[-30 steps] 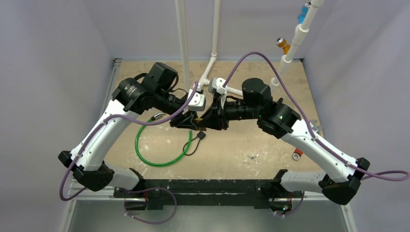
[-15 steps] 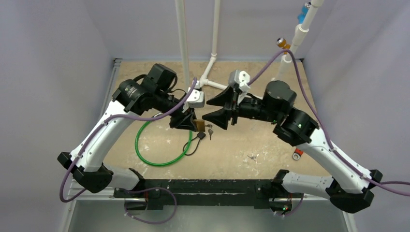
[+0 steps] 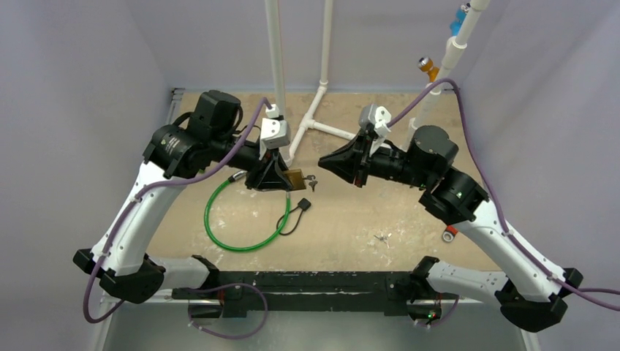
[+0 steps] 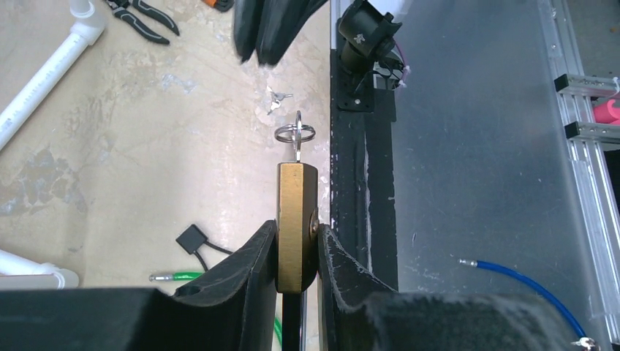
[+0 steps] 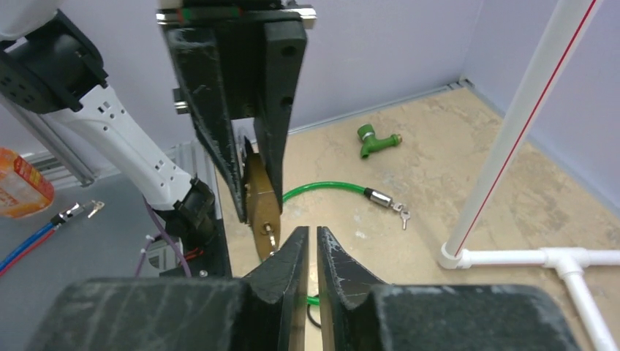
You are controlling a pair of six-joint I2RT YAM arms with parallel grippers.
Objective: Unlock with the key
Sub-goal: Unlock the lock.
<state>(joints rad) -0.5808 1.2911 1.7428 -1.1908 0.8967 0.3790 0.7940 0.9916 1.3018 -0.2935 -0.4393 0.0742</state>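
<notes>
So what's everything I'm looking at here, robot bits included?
padlock: one, brass, gripped in the left claw
key: one on a ring, silver, sticking out of the padlock's end
cable: one, green, looped on the table
tag: one, black, on a cord beside the cable
loose keys: small cluster, silver, on the table right of centre
pipes: several, white, at the back
pliers: one pair, black, near a pipe
tap: one, green, near the wall
table: one, tan
left claw: one, black, shut on the padlock
right claw: one, black, shut, empty, facing the key
</notes>
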